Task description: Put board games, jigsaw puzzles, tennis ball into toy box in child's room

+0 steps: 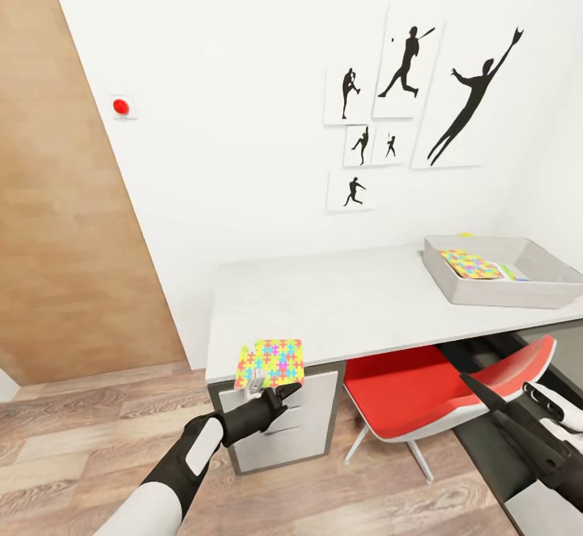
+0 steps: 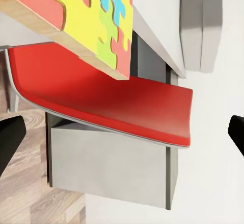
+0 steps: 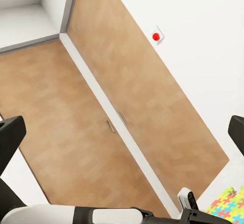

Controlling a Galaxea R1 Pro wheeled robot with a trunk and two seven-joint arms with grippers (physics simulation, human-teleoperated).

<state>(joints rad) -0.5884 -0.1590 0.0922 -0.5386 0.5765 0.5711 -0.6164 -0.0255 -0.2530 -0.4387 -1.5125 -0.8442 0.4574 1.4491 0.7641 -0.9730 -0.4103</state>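
Left gripper (image 1: 257,382) open, empty, beside jigsaw puzzle (image 1: 271,362) at table (image 1: 340,309) edge, 7 o'clock | right gripper's fingers (image 3: 10,142) spread, empty | grasp puzzle, then carry level toward toy box (image 1: 518,289), 3 o'clock

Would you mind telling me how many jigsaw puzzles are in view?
2: one jigsaw puzzle overhangs the table's near corner by the left gripper; another puzzle lies inside the toy box.
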